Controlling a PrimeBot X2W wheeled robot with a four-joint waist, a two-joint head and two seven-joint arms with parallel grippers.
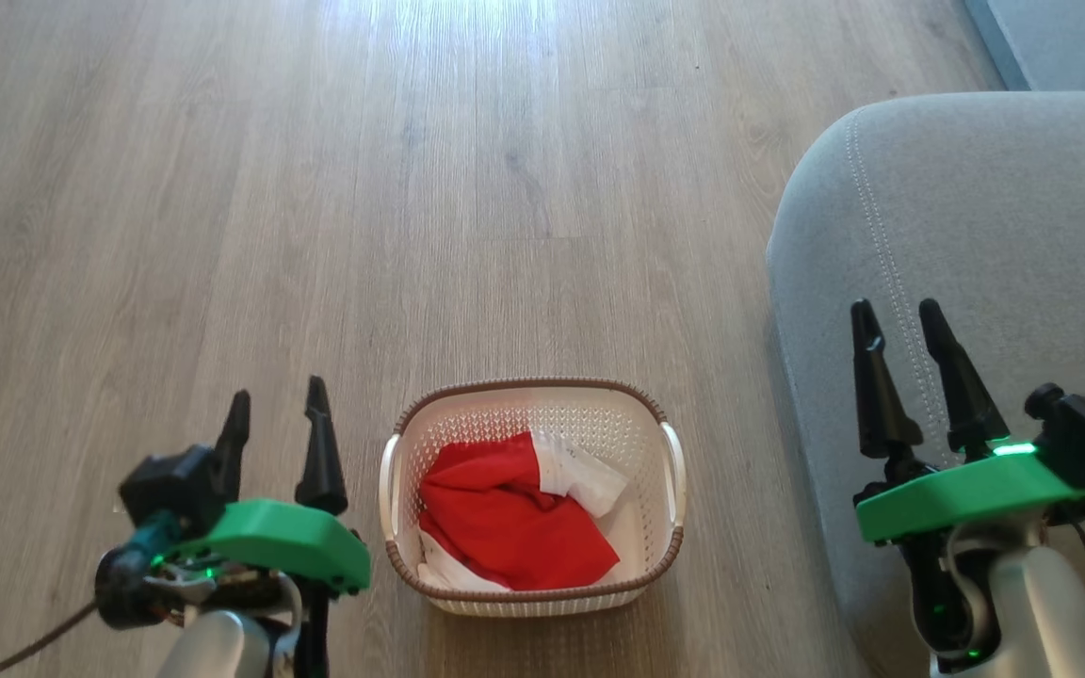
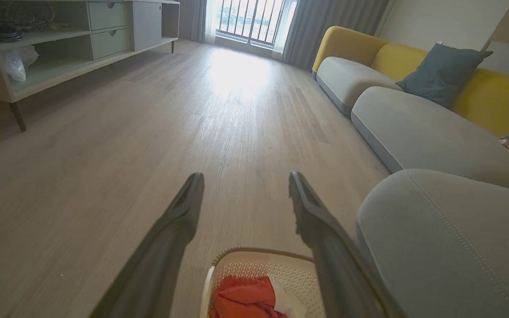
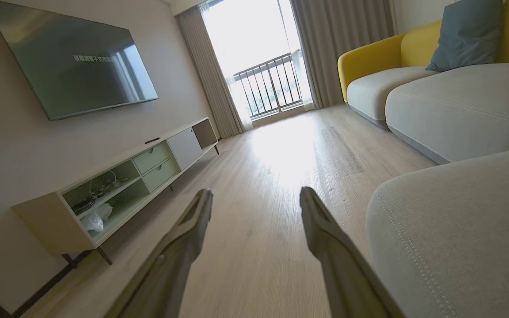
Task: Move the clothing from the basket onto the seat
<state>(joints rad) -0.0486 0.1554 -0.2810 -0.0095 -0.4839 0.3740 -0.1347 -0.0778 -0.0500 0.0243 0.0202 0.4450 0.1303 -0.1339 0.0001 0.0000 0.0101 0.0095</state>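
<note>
Both pairs of jaws wide, empty. Red clothing (image 1: pixel 505 518) bunched in basket (image 1: pixel 524 412), long axis approx left-right, white sleeve (image 1: pixel 590 476) twd seat (image 1: pixel 995 235) at right.

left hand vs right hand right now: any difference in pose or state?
In the head view, the left hand shows against the floor, just left of the basket; the right hand shows against the seat. The left hand sits lower in that view and nearer the clothing; the right hand sits higher and farther from it. Shared: both open, both empty, fingers pointing up the view.
</note>
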